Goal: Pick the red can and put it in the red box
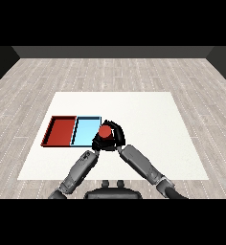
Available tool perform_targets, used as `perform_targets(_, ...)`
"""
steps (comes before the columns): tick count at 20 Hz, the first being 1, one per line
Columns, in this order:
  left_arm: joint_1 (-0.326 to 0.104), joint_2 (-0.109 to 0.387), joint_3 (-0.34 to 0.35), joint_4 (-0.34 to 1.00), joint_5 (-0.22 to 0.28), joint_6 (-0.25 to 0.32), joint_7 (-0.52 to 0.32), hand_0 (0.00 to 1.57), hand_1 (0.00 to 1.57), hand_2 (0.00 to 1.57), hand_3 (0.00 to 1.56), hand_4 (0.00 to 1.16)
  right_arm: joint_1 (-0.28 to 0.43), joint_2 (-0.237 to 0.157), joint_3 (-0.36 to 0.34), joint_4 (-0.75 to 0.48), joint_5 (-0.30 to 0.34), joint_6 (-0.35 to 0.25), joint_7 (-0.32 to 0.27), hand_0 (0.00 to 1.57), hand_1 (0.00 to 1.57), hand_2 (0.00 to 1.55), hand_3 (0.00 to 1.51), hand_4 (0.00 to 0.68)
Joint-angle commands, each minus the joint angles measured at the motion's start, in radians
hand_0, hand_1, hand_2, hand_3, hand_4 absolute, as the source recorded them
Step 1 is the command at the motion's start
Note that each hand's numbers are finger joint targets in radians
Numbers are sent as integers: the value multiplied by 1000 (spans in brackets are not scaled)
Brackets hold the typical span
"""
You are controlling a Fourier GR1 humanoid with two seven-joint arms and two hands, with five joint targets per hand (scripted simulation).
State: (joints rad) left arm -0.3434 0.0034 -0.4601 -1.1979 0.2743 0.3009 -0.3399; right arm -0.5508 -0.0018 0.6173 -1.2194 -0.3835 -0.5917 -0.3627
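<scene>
Nestling in right hand (116,135): red can (105,131)

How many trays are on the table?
2: the red tray at the left, the light blue tray beside it on its right. None seems hidden.

red can (105,131) upright, at light blue tray's right edge, red tray (60,130) further left

Right robot hand (116,134) curled round red can (104,132), beside light blue tray (84,130) (right edge), red tray (60,130) left of it
</scene>
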Motion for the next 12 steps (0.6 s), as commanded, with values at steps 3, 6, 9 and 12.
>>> perform_targets(3,-8,-3,-29,8,89,210,3,1331,1331,1414,1355,949,41,2,91,-11,-15,-30,-31,1408,1408,1446,1366,627)
perform_targets(6,-8,-3,-93,-26,36,323,93,1571,1571,1497,1380,912,-49,1,43,8,-49,-28,15,1529,1529,1458,1379,626)
perform_targets(9,-14,-2,-65,71,27,296,13,1523,1523,1489,1403,855,-13,1,47,-2,-31,-22,13,1547,1547,1462,1376,605)
perform_targets(12,-75,-2,-48,111,70,331,-39,1568,1568,1513,1408,1004,-24,1,18,-18,-27,-1,7,1463,1463,1447,1379,607)
